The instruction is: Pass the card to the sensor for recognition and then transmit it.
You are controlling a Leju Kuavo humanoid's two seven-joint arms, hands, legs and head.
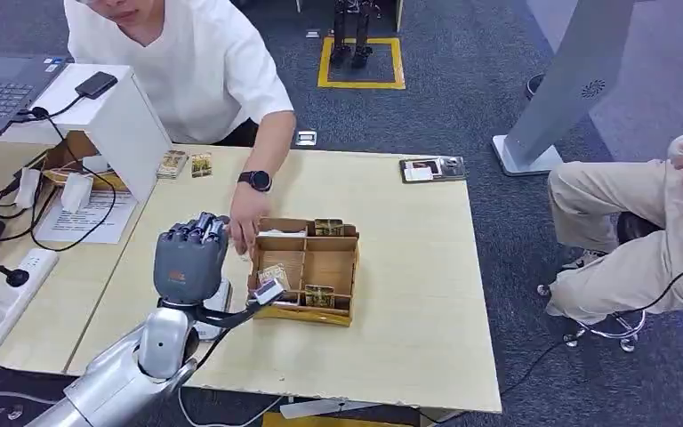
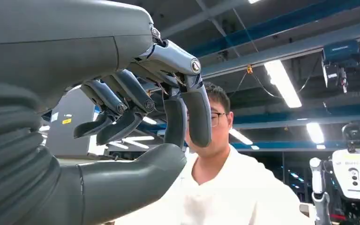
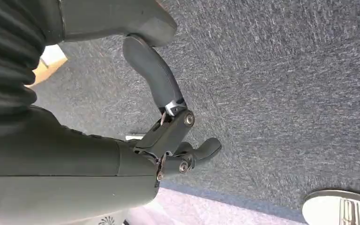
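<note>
My left hand (image 1: 189,260) is raised upright above the table's front left, just left of a wooden divided box (image 1: 349,267). Its fingers (image 2: 187,117) bend loosely toward the thumb with nothing between them. Cards lie in the box's compartments (image 1: 328,228). A small card (image 1: 269,291) sits at the box's near left corner, beside a white device (image 1: 220,301) partly hidden behind my hand. A person's hand (image 1: 245,222) rests at the box's far left corner. My right hand (image 3: 168,136) hangs over the carpet, fingers loosely apart and holding nothing.
A person in a white shirt (image 1: 200,71) sits behind the table. Two more cards (image 1: 185,165) lie near them, a small tray (image 1: 433,169) at the far right. A white stand (image 1: 120,116), cables and a power strip (image 1: 9,285) crowd the left. Another person (image 1: 640,231) sits at right.
</note>
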